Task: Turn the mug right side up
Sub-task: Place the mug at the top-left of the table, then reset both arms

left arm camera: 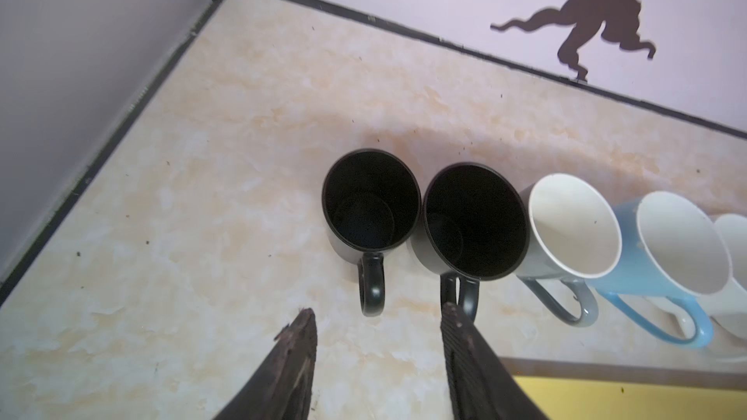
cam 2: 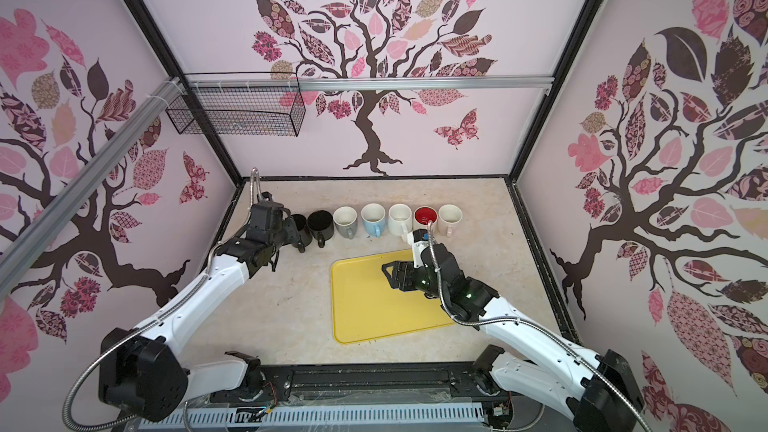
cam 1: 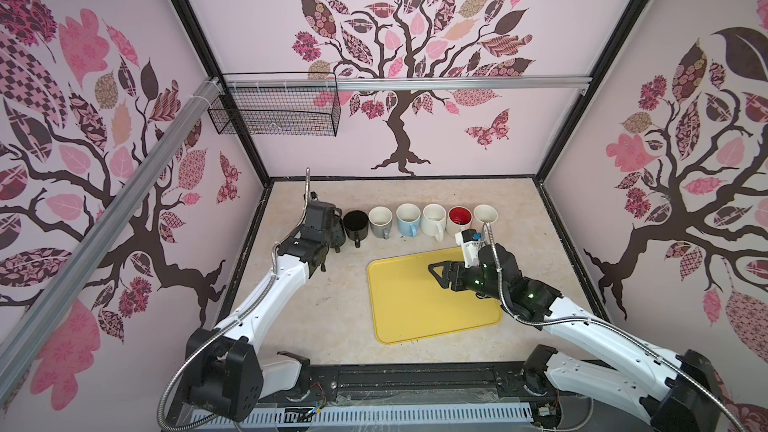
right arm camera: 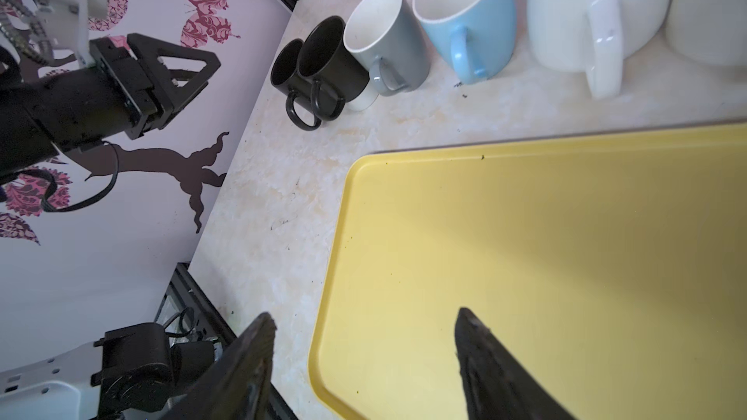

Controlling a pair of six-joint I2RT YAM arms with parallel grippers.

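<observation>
— At the far left end of the row, is the black mug (left arm camera: 370, 200) right side up?
— Yes. It stands mouth up on the counter (left arm camera: 242, 135), just beside a second black mug (left arm camera: 475, 220), with its handle toward the near side. The grey mug (left arm camera: 574, 224), the blue mug (left arm camera: 683, 244) and the others I can see are mouth up too. I judge the turning done, with only a retreat of the arm left.
— And the left hand (left arm camera: 378, 312)?
— Open and empty. The handle's end lies between its fingertips, apart from both. The arm reaches far and left, with the hand pitched downward.
— The right hand (right arm camera: 364, 314)?
— Also open, holding nothing. It hovers above the yellow tray (right arm camera: 566, 236), pointing left.
</observation>
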